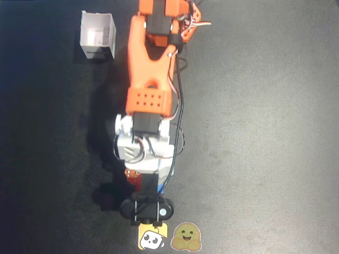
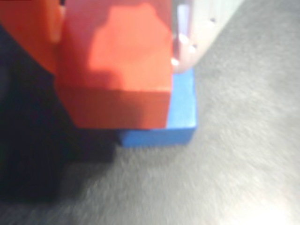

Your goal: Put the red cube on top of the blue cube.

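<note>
My arm (image 1: 151, 63) is orange plastic with a block of small round holes, and black motors sit in it. White housing forms my wrist (image 1: 143, 145); a black cable (image 1: 180, 106) and thin white wires trail alongside.

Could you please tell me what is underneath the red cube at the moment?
In the wrist view, the blue cube lies beneath the red cube, showing only along its right side and front edge. Whether the two touch is unclear, and the rest of the blue cube is covered.

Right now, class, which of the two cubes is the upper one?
The red cube. In the wrist view it sits over the blue cube, covering most of it; only the blue cube's right strip and lower edge show beneath.
</note>
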